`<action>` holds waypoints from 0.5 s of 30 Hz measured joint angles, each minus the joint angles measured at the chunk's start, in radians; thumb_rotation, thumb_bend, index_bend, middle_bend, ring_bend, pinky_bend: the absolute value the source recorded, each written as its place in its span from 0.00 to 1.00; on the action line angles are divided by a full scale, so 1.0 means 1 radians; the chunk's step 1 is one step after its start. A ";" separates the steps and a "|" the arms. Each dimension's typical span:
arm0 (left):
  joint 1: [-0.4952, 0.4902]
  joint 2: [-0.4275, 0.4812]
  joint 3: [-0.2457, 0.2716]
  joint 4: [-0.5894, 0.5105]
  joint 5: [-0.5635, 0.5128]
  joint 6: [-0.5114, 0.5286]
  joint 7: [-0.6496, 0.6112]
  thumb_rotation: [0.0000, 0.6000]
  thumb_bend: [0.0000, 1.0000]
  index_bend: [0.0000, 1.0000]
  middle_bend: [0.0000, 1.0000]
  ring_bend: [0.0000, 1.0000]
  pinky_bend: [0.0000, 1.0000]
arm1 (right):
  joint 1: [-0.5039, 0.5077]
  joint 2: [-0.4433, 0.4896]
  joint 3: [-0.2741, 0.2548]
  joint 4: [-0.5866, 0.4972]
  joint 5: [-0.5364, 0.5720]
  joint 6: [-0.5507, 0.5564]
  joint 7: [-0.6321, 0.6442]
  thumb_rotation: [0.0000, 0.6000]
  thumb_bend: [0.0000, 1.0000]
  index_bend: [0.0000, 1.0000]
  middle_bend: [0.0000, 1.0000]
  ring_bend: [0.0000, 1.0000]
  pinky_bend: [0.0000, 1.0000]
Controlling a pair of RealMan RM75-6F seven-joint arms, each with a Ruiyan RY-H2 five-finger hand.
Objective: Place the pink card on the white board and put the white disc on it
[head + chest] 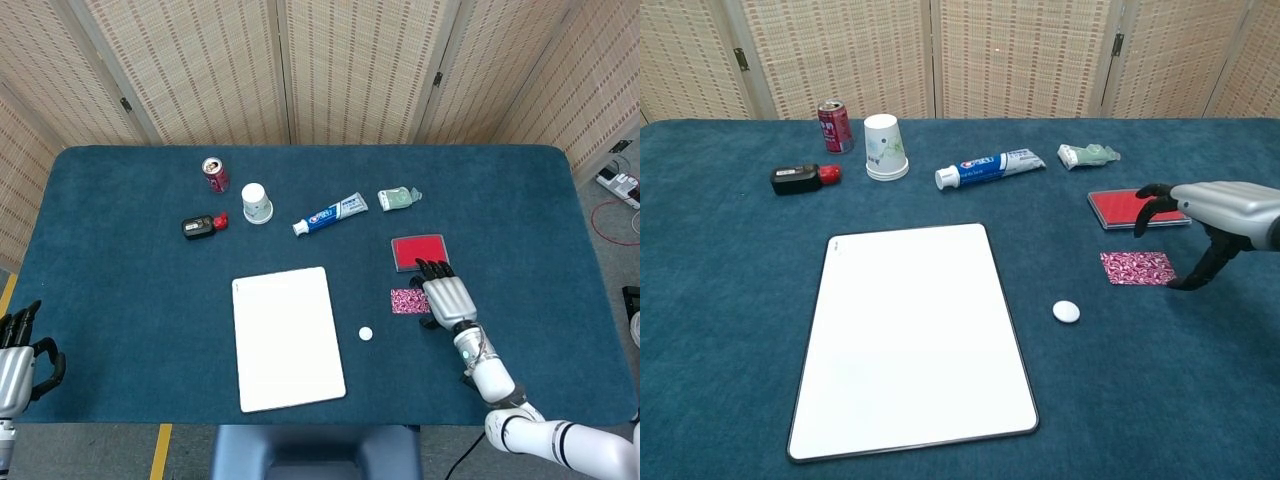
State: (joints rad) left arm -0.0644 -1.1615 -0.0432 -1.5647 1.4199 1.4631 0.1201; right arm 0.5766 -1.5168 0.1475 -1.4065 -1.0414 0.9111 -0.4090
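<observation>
The pink patterned card [408, 300] [1137, 268] lies flat on the blue cloth, right of the white board [287, 337] [914, 335]. The small white disc [366, 333] [1066, 311] sits on the cloth between board and card. My right hand [449, 296] [1206, 214] hovers just right of the card, fingers apart and curved down, holding nothing; its thumb reaches down near the card's right edge. My left hand [17, 365] waits at the table's near left edge, fingers slightly curled, empty; it appears only in the head view.
A red flat case [419, 251] [1136, 208] lies just behind the card, under the right hand's fingertips. Along the back are a soda can [215, 173], paper cup [257, 203], toothpaste tube [330, 214], a green packet [398, 198] and a black-and-red device [203, 226].
</observation>
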 measured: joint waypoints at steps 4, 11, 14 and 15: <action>0.003 0.001 0.000 0.005 -0.002 0.003 -0.006 1.00 0.16 0.11 0.05 0.06 0.00 | 0.019 -0.012 0.004 0.012 0.045 -0.018 -0.025 1.00 0.23 0.30 0.07 0.05 0.06; 0.006 0.001 0.002 0.007 -0.004 0.000 -0.010 1.00 0.15 0.11 0.05 0.06 0.00 | 0.037 -0.040 0.002 0.046 0.077 -0.025 -0.034 1.00 0.23 0.30 0.07 0.05 0.06; 0.004 -0.001 0.003 0.010 -0.003 -0.003 -0.011 1.00 0.16 0.11 0.05 0.06 0.00 | 0.042 -0.051 0.000 0.062 0.085 -0.025 -0.036 1.00 0.23 0.30 0.07 0.05 0.06; 0.004 -0.001 0.003 0.011 -0.003 -0.004 -0.011 1.00 0.16 0.11 0.05 0.06 0.00 | 0.044 -0.054 -0.001 0.066 0.089 -0.026 -0.038 1.00 0.23 0.30 0.07 0.05 0.06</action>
State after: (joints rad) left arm -0.0608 -1.1625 -0.0403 -1.5540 1.4169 1.4586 0.1089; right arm 0.6205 -1.5707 0.1466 -1.3410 -0.9524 0.8849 -0.4466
